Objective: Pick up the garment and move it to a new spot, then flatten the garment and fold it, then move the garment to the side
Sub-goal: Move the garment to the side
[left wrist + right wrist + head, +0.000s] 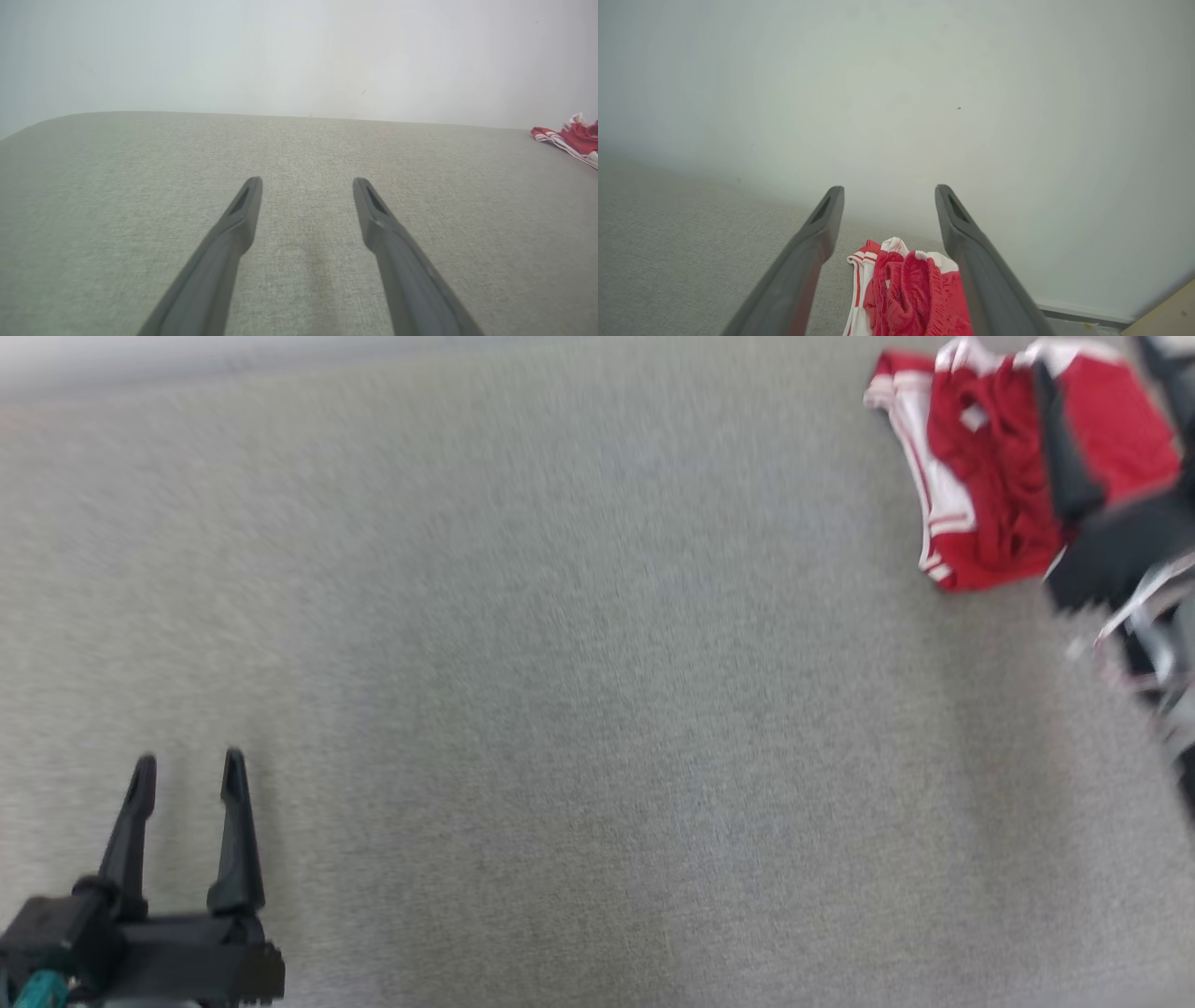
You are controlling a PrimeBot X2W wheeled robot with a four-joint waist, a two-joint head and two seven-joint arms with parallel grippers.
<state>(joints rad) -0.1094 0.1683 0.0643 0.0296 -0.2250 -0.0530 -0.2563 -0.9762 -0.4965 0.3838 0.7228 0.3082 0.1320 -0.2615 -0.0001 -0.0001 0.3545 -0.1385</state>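
Currently: red-and-white garment [990,476] lies crumpled at the far right corner of the grey surface [597,709]; its pale tag is too blurred to read. Our right gripper [889,190] hangs above that corner, fingers spread, empty. Our left gripper [189,761], over the surface's near left, is also wide and empty.

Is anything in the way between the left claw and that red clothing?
Nothing visible: just grey fabric surface separates the open left gripper from the red-and-white garment, which lies beneath the open right gripper.
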